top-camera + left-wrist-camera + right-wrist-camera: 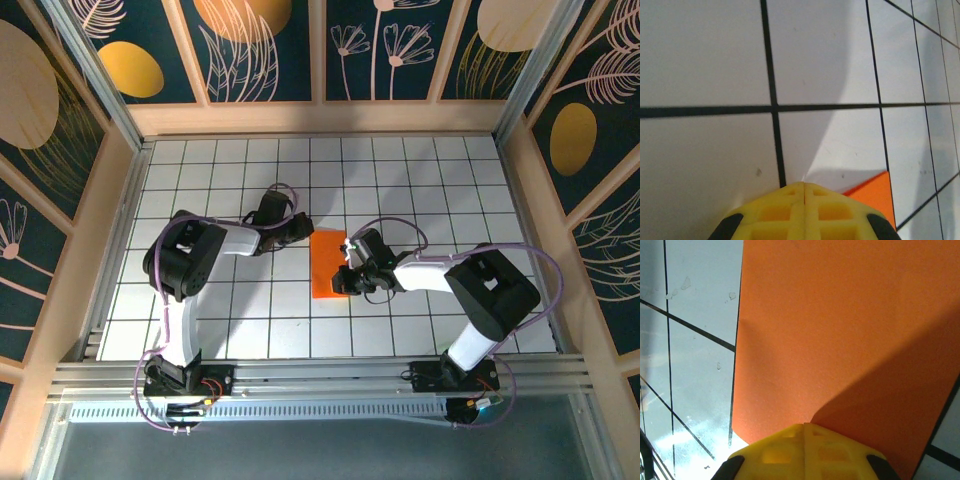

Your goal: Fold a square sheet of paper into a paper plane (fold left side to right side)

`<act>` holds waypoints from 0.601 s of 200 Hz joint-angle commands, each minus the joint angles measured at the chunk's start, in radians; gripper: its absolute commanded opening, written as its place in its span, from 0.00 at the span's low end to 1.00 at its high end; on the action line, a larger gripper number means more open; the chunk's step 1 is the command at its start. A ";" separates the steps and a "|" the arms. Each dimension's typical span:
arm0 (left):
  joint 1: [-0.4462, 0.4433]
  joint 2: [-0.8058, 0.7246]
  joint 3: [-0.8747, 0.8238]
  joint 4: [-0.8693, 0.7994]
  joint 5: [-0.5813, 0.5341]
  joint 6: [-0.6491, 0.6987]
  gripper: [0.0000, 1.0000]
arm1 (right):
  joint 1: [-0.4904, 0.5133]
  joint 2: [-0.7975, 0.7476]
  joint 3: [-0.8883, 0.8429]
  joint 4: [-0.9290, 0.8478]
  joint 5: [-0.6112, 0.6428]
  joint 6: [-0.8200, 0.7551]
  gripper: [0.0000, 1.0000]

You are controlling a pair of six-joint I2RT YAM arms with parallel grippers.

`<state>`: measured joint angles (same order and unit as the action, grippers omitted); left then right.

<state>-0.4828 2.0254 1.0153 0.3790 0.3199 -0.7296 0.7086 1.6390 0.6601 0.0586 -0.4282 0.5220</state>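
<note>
"Paper first: where is the square sheet of paper point(325, 265)?"
"Flat on the tiled table point(250, 300), under the right pincer point(804, 426) and reaching ahead of it. Only a corner shows, just right of the left pincer point(804, 186)."
"It looks narrower than tall."
"So I judge it doubled over, left side onto right."
"And the jaws?"
"Both pincers have their yellow fingers pressed together, with nothing between them. Neither grips the sheet."
"Why shut, then?"
"Probably to press with blunt tips. The right one hangs over the sheet to pin or crease it, and the left waits beside the corner, over bare tile. Whether either tip touches, I cannot tell."
</note>
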 commanded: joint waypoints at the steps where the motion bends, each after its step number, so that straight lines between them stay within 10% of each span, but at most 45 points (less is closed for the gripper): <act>1: 0.033 0.033 0.043 -0.057 -0.047 0.037 0.04 | -0.003 0.049 -0.068 -0.184 0.064 -0.014 0.00; 120: -0.128 -0.343 -0.268 -0.042 0.046 -0.105 0.04 | -0.003 0.026 -0.058 -0.133 0.035 0.019 0.00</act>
<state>-0.5503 1.7020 0.7925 0.3443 0.3393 -0.7650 0.7067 1.6344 0.6498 0.0784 -0.4389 0.5335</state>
